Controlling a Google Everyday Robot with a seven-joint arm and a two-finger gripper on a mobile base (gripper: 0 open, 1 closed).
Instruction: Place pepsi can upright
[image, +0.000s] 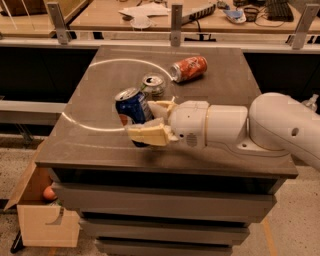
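A grey-brown stone-look cabinet top (215, 95) fills the middle of the scene, with a thin white curved line (95, 128) painted across its left half; below its front edge sit stacked grey drawer fronts (165, 206); behind it runs a long light wooden desk (100, 15) carrying loose white papers (145, 10); on the floor at lower left stands an open brown cardboard box (47, 225) with a small round orange object (48, 192) inside.

A thick white robot arm (225, 126) reaches in from the right, low over the cabinet top; its cream-coloured two-finger gripper (152, 120) is at the left centre of the surface, inside the white curve; one finger lies in front of the dark blue aluminium pepsi can (132, 107) and the other behind it, so the fingers are pinched on the can's lower half.

The pepsi can stands nearly upright between them, leaning a little to the left, its silver top facing up and toward the camera; its base shows below the front finger, but contact with the surface cannot be told.

Just behind it stands an upright pale green-and-white drink can with a silver lid (153, 84), near but apart from the gripper; farther back and to the right, an orange-red drink can (189, 68) lies on its side, silver end pointing left.
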